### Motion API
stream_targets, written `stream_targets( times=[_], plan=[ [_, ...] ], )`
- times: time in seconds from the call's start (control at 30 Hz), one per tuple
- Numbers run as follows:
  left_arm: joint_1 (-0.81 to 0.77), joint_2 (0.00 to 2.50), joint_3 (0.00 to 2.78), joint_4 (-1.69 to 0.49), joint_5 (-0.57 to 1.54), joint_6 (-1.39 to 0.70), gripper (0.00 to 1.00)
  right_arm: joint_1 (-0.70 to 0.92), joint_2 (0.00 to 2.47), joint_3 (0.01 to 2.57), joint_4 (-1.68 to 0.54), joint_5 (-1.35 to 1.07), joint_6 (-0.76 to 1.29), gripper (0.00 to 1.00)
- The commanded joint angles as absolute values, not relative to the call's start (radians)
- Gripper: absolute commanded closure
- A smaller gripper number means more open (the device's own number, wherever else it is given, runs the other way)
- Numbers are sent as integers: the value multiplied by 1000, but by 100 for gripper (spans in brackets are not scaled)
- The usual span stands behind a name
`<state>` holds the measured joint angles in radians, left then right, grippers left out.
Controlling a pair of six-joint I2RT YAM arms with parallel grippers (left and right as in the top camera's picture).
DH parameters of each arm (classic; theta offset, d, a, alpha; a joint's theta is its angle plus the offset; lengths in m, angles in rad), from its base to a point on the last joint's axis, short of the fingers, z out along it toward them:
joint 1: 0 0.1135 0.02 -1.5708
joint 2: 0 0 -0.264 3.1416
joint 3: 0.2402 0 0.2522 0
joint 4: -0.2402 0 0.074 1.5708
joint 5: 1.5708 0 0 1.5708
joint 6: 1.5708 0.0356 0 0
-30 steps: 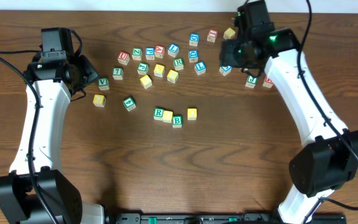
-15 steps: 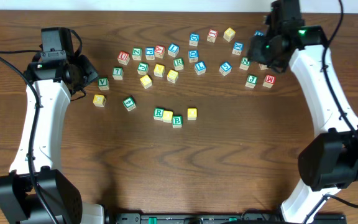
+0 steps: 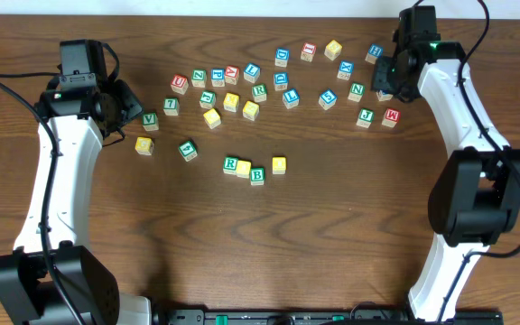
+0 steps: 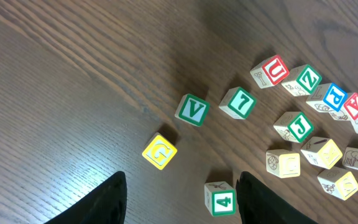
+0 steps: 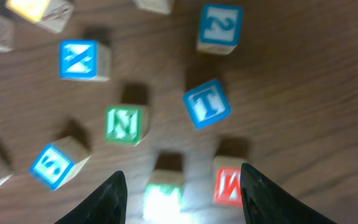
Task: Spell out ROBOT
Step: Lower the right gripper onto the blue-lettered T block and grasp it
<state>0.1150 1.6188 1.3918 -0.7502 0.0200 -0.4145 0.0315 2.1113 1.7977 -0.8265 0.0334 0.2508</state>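
Observation:
A short row stands mid-table in the overhead view: green-framed R, a yellow-topped cube, green-framed B, then, after a small gap, a second yellow-topped cube. The blue-framed T lies among the back-right cubes. It shows in the right wrist view just ahead of my open, empty right gripper. In the overhead view the right gripper covers the T. My left gripper is open and empty at the left, above a green 4 cube.
Loose cubes lie scattered across the back. Near the right gripper are blue X, green N, red M and blue S. Near the left gripper are green V, yellow G, green 7 and red U.
My right arm has swung right, from over the blue cubes to above the T. The left arm and the row of cubes have not moved.

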Motion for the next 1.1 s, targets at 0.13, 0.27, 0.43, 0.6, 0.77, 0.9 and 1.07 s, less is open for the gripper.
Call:
stream_targets(
  times=[0.13,0.27,0.43,0.6,0.77,0.9,1.07],
  plan=[
    [115,1633,1391,-746,7,-400,44,-12,2149,1800,-740,23,167,43],
    [115,1633,1391,-746,7,-400,44,-21,2182,1800,-721,-11,137,43],
    [115,1633,1391,-747,7,-400,44,-19,2231,1800,-694,-23,108,43],
    [115,1633,1391,-746,7,-400,44,-21,2277,1800,-667,-27,79,45],
    [115,1633,1391,-747,7,-400,44,-27,2315,1800,-633,-28,81,48],
    [115,1633,1391,-748,7,-400,44,-25,2330,1800,-605,-28,85,54],
    [115,1633,1391,-748,7,-400,44,-26,2330,1800,-602,1,85,67]
  ],
)
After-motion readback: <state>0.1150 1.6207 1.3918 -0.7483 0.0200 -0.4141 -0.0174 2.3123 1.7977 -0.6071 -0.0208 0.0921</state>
